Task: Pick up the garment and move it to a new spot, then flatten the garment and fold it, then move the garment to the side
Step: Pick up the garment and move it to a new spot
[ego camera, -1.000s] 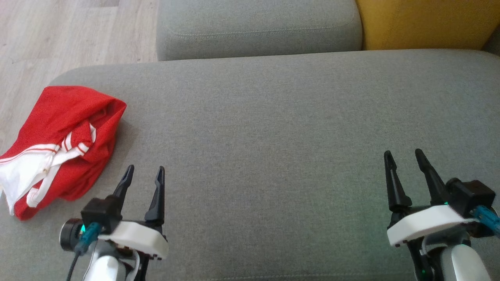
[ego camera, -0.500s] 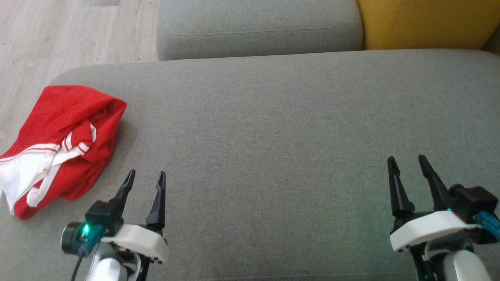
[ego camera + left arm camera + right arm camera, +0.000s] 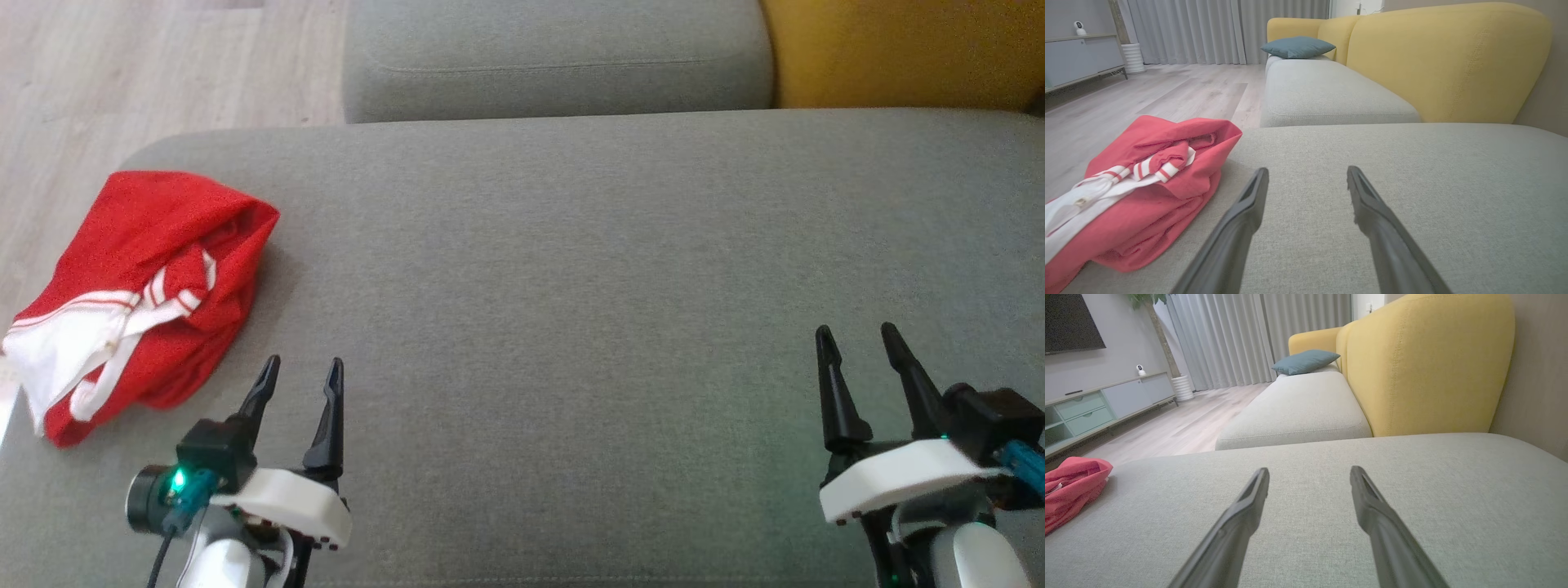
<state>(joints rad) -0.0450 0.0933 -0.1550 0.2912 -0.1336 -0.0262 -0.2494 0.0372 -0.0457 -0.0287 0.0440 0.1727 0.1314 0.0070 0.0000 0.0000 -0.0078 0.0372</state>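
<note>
red-and-white garment (image 3: 139, 294) lies bunched at the far left edge of the grey sofa seat (image 3: 571, 245), wood floor (image 3: 122, 73) beyond it. left end effector (image 3: 304, 363) hovers just right of the garment, near but not touching, fingers spread apart, nothing held. right end effector (image 3: 856, 331) well apart at the far right, fingers likewise spread, nothing held. yellow backrest (image 3: 898, 49) at upper right.

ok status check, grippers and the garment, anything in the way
Left gripper open, empty, just right of the garment, not touching. Right gripper open, empty, far side. It lies heaped at the seat cushion left edge. Nothing lying between them.
</note>
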